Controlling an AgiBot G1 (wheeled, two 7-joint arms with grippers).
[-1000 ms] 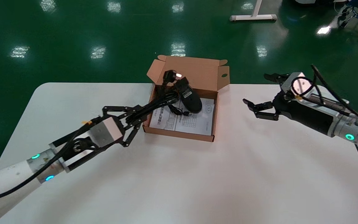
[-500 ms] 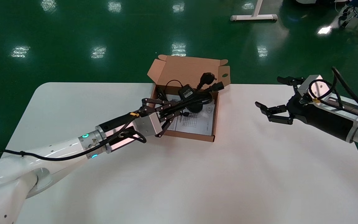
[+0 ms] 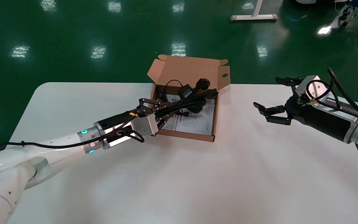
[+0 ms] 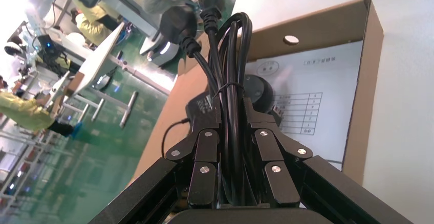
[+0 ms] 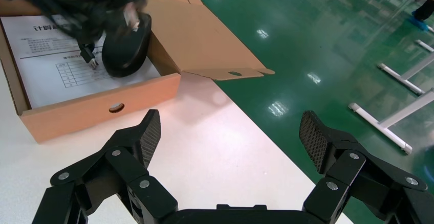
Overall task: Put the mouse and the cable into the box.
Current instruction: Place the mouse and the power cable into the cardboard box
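The open brown cardboard box [image 3: 181,133] stands at the table's far middle, lid flap up, with a printed sheet [image 3: 194,123] on its floor. The black mouse [image 3: 196,108] lies inside it, partly under the cable, and shows in the right wrist view too [image 5: 125,47]. My left gripper [image 3: 163,109] is shut on the black bundled cable [image 3: 183,100], holding it over the box with its plug [image 3: 202,83] toward the lid. From the left wrist, the cable [image 4: 230,75] runs between the fingers [image 4: 204,150]. My right gripper [image 3: 267,95] is open and empty, right of the box.
The white table [image 3: 197,180] extends wide and bare in front of the box. Its far edge runs just behind the box, with green floor [image 3: 73,37] beyond. A white stand's foot [image 3: 253,17] sits far back on the floor.
My left gripper carried the cable rightward from the box's left wall to over its inside, then eased down a little. The right arm drew back to the right, then held.
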